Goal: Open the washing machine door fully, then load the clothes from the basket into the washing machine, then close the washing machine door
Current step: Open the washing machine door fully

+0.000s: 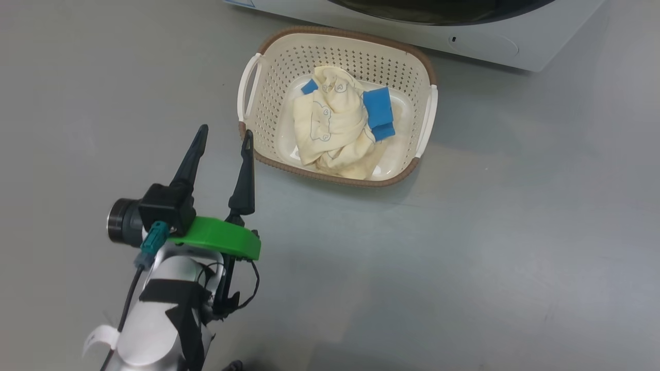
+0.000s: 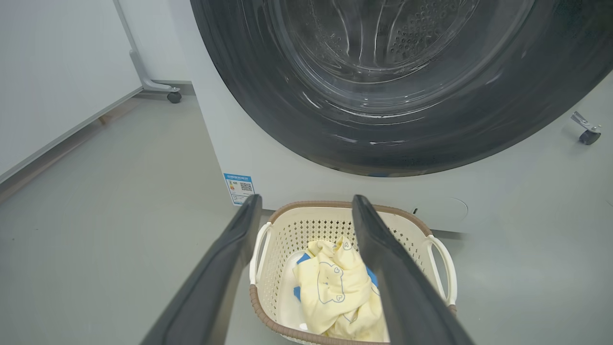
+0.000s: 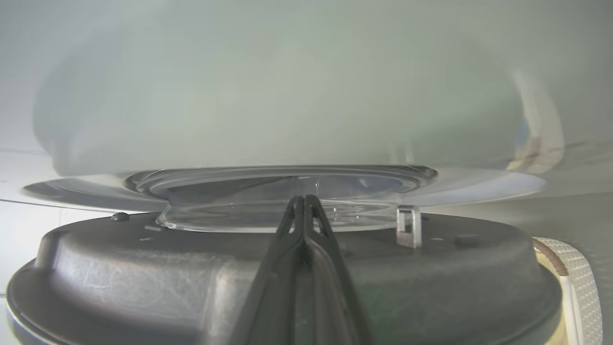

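The cream basket [image 1: 335, 180] stands on the grey floor in front of the white washing machine [image 1: 484, 44]. In it lie the pale yellow clothes [image 1: 330, 123] with blue patches. My left gripper [image 1: 226, 130] is open and empty, its tips just left of the basket's near left corner. In the left wrist view the open left gripper [image 2: 306, 200] frames the basket [image 2: 297, 225] and clothes [image 2: 335, 282] below the black-rimmed washing machine door [image 2: 268, 96]. My right gripper [image 3: 304, 197] is shut, tips at the glass bowl [image 3: 230, 215] on the door's grey inner face [image 3: 143, 268].
A blue label [image 2: 239, 188] marks the washing machine's lower left front. A white panel on castors [image 2: 57, 86] stands to the left, and another castor [image 2: 588, 136] sits at the right. A metal latch loop [image 3: 408, 225] sticks out of the door's inner face. Open grey floor surrounds the basket.
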